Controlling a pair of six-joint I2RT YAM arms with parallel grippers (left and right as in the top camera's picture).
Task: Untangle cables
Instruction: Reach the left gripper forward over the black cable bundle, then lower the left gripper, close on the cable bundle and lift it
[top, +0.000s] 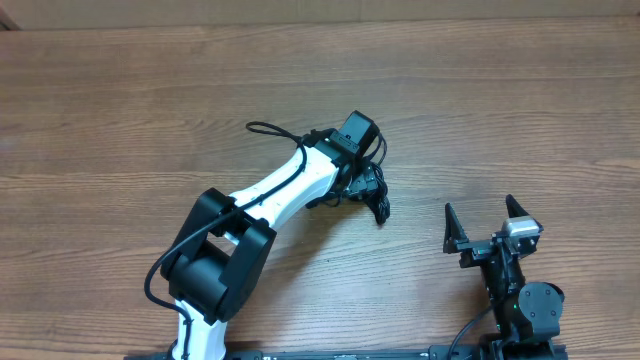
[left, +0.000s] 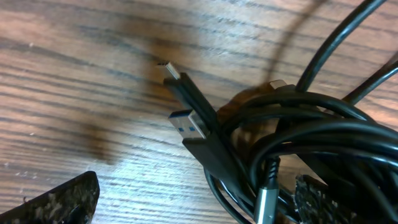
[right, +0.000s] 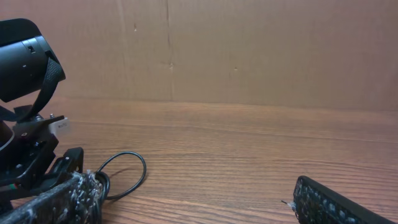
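The cables (top: 377, 196) form a knotted black bundle near the table's middle. In the left wrist view the cables (left: 305, 143) fill the right side, with a blue-tongued USB plug (left: 188, 124), a thin plug tip (left: 169, 70) and a silver-barrelled plug (left: 267, 202) sticking out. My left gripper (top: 368, 184) hangs over the bundle, open; the left gripper (left: 193, 208) has the bundle's edge between its jaws, close to the right finger (left: 314, 199). My right gripper (top: 482, 214) stands open and apart at the lower right. In its own view, the right gripper (right: 199, 208) holds nothing, and a loop of the cables (right: 124, 174) lies at left.
The white left arm (top: 280, 190) stretches diagonally from its black base (top: 215, 260), with its own wire (top: 268, 128) looping beside it. A brown cardboard wall (right: 249, 50) closes off the table's far side. Bare wood (top: 520, 110) lies to the right.
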